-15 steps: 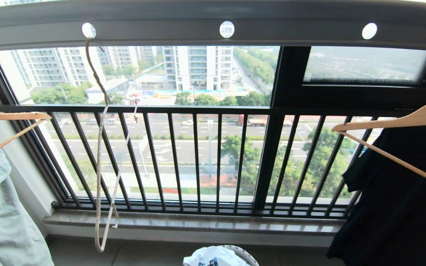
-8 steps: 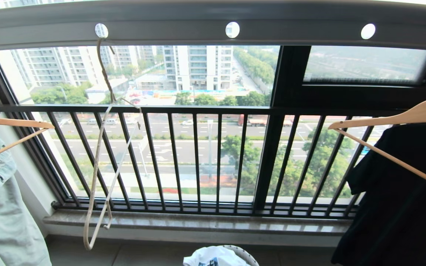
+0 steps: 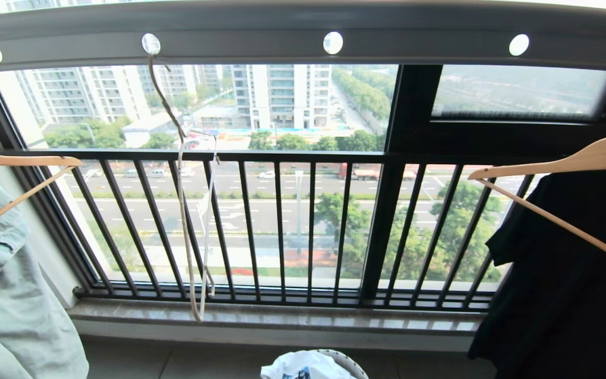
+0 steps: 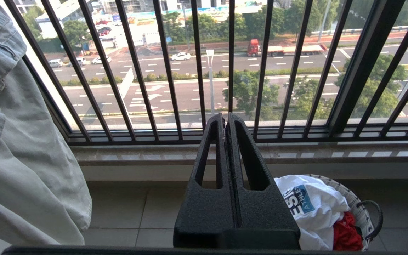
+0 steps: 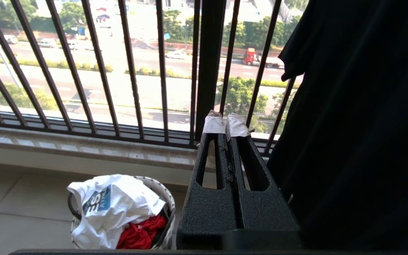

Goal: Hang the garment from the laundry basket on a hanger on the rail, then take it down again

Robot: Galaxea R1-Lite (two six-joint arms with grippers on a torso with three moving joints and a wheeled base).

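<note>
The white T-shirt garment (image 3: 303, 366) with its lettered logo lies bunched on top in the laundry basket (image 3: 349, 362) on the floor below the window. It also shows in both wrist views, garment (image 4: 317, 209) in basket (image 4: 361, 209) and garment (image 5: 115, 207) in basket (image 5: 168, 202). The cream wire hanger (image 3: 183, 200) hangs empty from a hole in the grey rail (image 3: 282, 29), nearly edge-on. My left gripper (image 4: 226, 117) is shut and empty, above the floor left of the basket. My right gripper (image 5: 226, 124), with taped tips, is shut and empty beside the black shirt. Neither gripper shows in the head view.
A black balcony railing (image 3: 292, 226) and stone sill (image 3: 282, 316) stand ahead. A pale denim garment (image 3: 3, 295) hangs on a wooden hanger at left. A black shirt (image 3: 571, 284) hangs on a wooden hanger (image 3: 561, 168) at right. A red cloth (image 5: 140, 233) lies under the T-shirt.
The cream hanger has swung to the right and turned from side-on to nearly edge-on. The rail's holes and the wooden hangers have shifted slightly. The basket stays put.
</note>
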